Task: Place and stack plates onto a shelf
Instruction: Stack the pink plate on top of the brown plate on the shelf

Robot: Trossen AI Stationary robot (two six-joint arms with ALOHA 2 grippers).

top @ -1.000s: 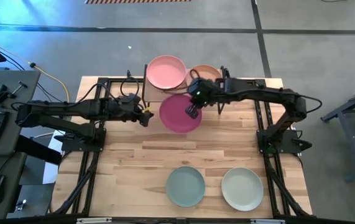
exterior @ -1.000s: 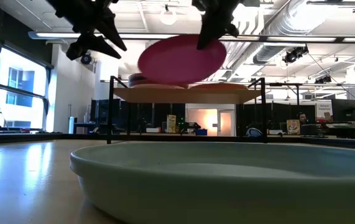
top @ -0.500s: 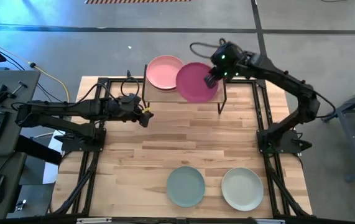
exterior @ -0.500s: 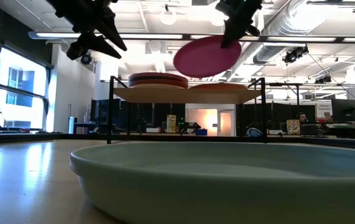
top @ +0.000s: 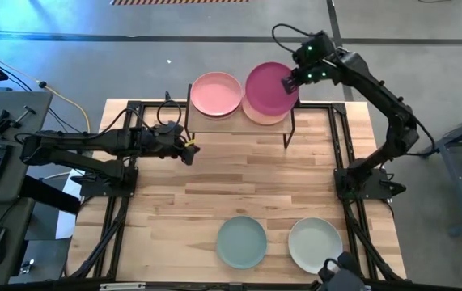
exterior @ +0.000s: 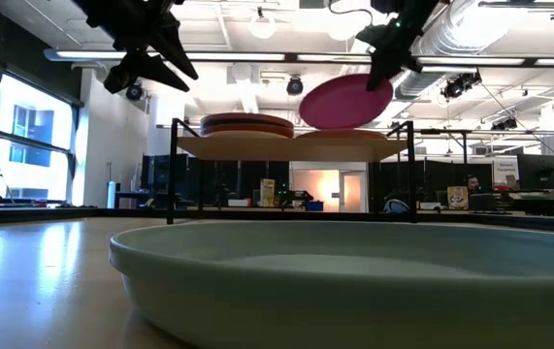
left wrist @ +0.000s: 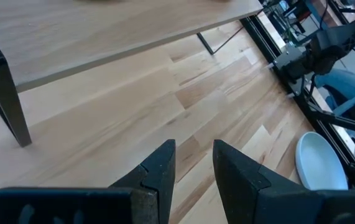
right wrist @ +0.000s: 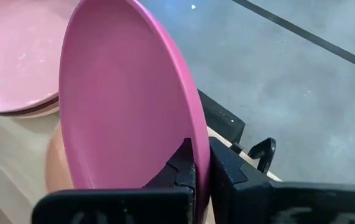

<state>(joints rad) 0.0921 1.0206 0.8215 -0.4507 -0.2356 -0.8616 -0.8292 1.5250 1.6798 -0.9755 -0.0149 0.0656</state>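
Tabletop (top: pixel 239 182) of light wood carries the shelf (top: pixel 214 120) at its far edge; you see a pink-topped stack of plates (top: pixel 216 94) on the shelf's left half and a peach plate (top: pixel 256 115) on its right half; the magenta plate (top: pixel 270 89) hangs tilted above the peach one, pinched at its rim by the right gripper (top: pixel 290 81); pale teal plate (top: pixel 241 242) and off-white plate (top: pixel 315 246) lie near the front edge; left gripper (top: pixel 190 151) hovers left of the shelf, jaws slightly parted, empty.

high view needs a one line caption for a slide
Right pincer holds a magenta plate over the shelf beside the pink plate stack; left pincer waits.
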